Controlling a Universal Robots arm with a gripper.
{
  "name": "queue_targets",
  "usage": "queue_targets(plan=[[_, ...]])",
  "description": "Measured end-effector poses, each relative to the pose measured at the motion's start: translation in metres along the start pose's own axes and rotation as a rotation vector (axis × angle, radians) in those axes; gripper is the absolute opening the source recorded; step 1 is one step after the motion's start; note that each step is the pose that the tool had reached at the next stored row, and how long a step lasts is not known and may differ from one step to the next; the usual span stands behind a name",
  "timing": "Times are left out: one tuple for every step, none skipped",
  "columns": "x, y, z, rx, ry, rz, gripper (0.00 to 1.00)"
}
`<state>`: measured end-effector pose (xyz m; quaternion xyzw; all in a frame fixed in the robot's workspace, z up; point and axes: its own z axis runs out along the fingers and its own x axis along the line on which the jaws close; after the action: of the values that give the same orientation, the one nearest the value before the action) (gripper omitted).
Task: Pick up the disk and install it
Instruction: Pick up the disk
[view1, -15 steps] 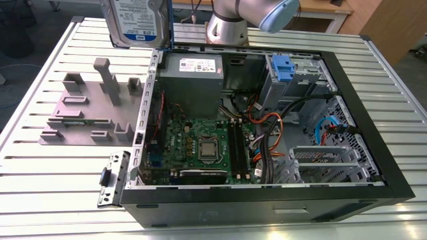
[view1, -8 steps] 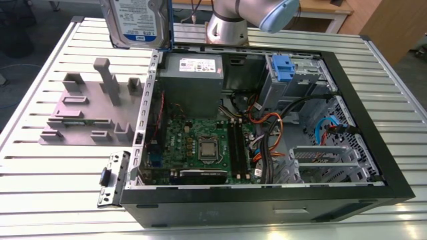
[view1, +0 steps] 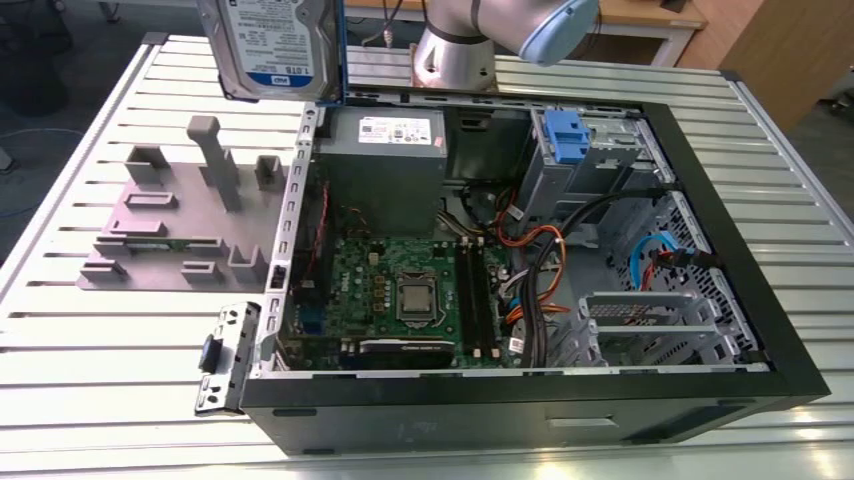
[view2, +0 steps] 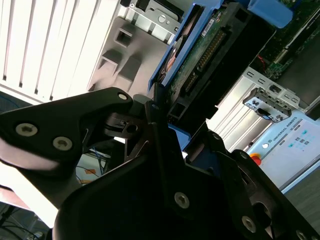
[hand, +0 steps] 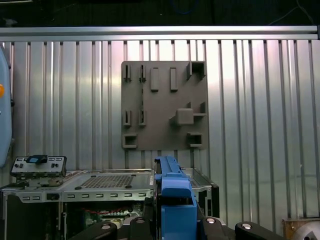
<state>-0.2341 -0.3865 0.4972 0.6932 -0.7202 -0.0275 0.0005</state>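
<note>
High over the open computer case (view1: 721, 240), silver-grey disk (view1: 267, 45) with white-and-blue label, blue frame clamped in the gripper (hand: 172, 220)

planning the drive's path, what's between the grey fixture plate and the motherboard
In the exterior view, the case's metal side wall stands upright between the grey fixture plate and the motherboard.
</note>
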Motion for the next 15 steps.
queue_targets(plan=[[0.0002, 0.0, 0.0, 0.0, 0.0, 0.0, 0.36], [0.0004, 0.0, 0.0, 0.0, 0.0001, 0.0, 0.36], [0.0006, 0.0, 0.0, 0.0, 0.0, 0.0, 0.36], [0.0008, -0.0001, 0.0, 0.0, 0.0, 0.0, 0.36], [0.001, -0.0001, 0.0, 0.0, 0.0, 0.0, 0.36], [0.0012, -0.0001, 0.0, 0.0, 0.0, 0.0, 0.36], [0.0013, -0.0002, 0.0, 0.0, 0.0, 0.0, 0.36], [0.0015, -0.0002, 0.0, 0.0, 0.0, 0.0, 0.36], [0.0018, -0.0002, 0.0001, 0.0, 0.0, 0.0, 0.36], [0.002, -0.0002, 0.0001, 0.0, 0.0, 0.0, 0.36], [0.0023, -0.0003, 0.0001, 0.0, 0.0001, 0.0, 0.36], [0.0026, -0.0003, 0.0001, 0.0, 0.0001, 0.0, 0.36], [0.0029, -0.0004, 0.0001, 0.0, 0.0, 0.0, 0.36], [0.0032, -0.0004, 0.0001, 0.0001, -0.0001, 0.0, 0.36], [0.0035, -0.0004, 0.0001, 0.0001, 0.0, 0.0, 0.36]])
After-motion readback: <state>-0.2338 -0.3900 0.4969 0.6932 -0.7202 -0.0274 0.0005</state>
